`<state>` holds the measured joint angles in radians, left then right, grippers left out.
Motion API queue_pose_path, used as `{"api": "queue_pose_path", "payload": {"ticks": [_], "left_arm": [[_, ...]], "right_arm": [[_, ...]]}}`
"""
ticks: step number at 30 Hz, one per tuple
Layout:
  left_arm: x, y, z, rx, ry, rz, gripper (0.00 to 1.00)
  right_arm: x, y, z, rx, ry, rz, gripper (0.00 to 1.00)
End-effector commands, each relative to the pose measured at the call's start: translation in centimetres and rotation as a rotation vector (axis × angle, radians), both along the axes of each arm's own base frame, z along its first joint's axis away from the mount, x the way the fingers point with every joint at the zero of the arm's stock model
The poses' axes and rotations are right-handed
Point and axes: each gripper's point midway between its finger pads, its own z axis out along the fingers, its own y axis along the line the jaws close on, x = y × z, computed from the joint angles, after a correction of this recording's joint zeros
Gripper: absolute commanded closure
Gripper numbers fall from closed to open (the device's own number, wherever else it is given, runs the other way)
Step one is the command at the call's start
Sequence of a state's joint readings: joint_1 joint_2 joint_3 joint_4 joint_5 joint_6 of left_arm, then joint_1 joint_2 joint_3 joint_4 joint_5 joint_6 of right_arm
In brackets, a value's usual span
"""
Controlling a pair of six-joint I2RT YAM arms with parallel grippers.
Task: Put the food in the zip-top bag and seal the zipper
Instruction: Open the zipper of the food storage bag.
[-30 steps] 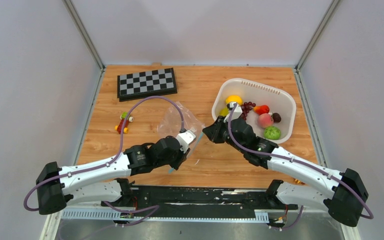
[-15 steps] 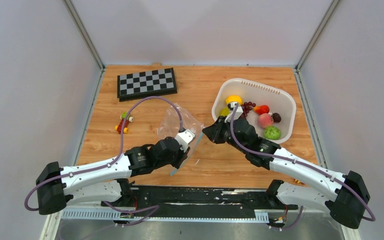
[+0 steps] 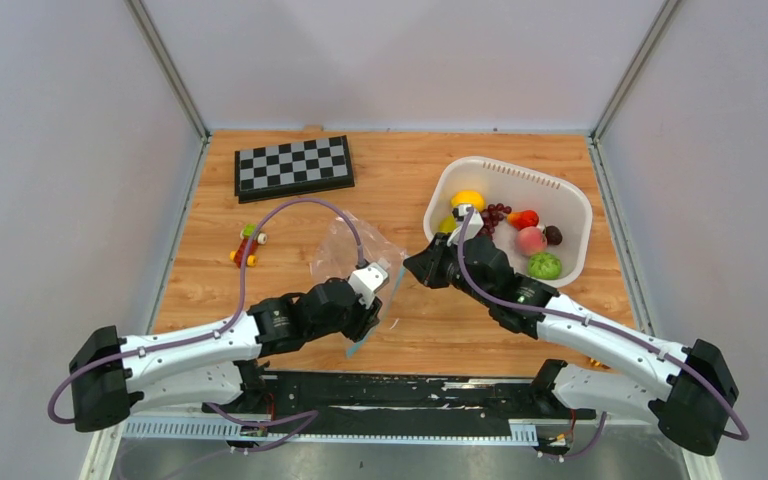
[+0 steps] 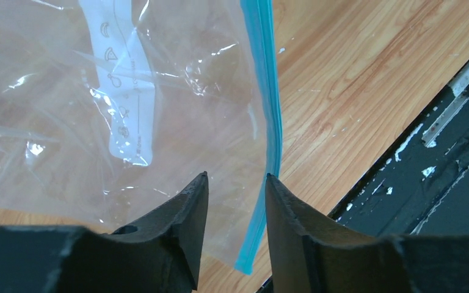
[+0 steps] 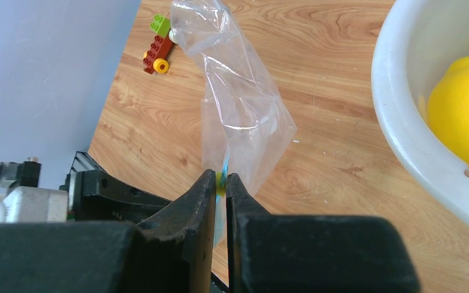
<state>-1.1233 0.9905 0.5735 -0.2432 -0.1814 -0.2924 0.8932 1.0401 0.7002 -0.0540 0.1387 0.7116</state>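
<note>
A clear crinkly plastic zip-top bag [image 3: 345, 248] lies near the middle of the wooden surface [image 3: 410, 170], between the two arms and left of the white perforated plastic basket [image 3: 560, 195]. Its teal-blue zipper strip [image 4: 265, 91] forms the mouth edge. In the top view it runs diagonally, from its far end beside the right pincer [image 5: 220, 177] down to a near end close to the surface's near edge. The bag's body spreads from that strip toward the far left, its closed end pointing at the red-yellow-green toy blocks [image 3: 248, 245].

The right pincer is clamped together on the zipper strip at the bag's far corner, and the film billows away from its fingertips. The left pincer [image 4: 236, 177] stands apart, straddling the same edge nearer its other end. The strip passes through the gap, brushing the tip of one finger [image 4: 287, 213], with film in front of the other, and nothing is gripped.

The plastic food, a yellow lemon [image 5: 464, 110] among it, sits in the basket.
</note>
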Motion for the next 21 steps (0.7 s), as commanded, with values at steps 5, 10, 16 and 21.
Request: {"api": "queue_pose_path", "payload": {"ticks": [5,10,16,21], "left_arm": [[-0.2,-0.9,2.8,-0.086,-0.027,-0.026,0.48],[-0.5,-1.0,1.9,-0.067,-0.005,-0.038,0.51],[0.6,-0.2,1.1,-0.013,-0.021,0.026,0.64],[0.8,-0.1,0.3,0.011,-0.019,0.036,0.66]], "right_arm": [[0.4,0.0,0.6,0.008,-0.032,-0.003,0.99],[0.4,0.0,0.8,0.008,-0.033,0.002,0.99],[0.3,0.0,0.9,0.009,-0.036,0.005,0.99],[0.1,0.1,1.3,0.019,-0.043,0.016,0.99]]}}
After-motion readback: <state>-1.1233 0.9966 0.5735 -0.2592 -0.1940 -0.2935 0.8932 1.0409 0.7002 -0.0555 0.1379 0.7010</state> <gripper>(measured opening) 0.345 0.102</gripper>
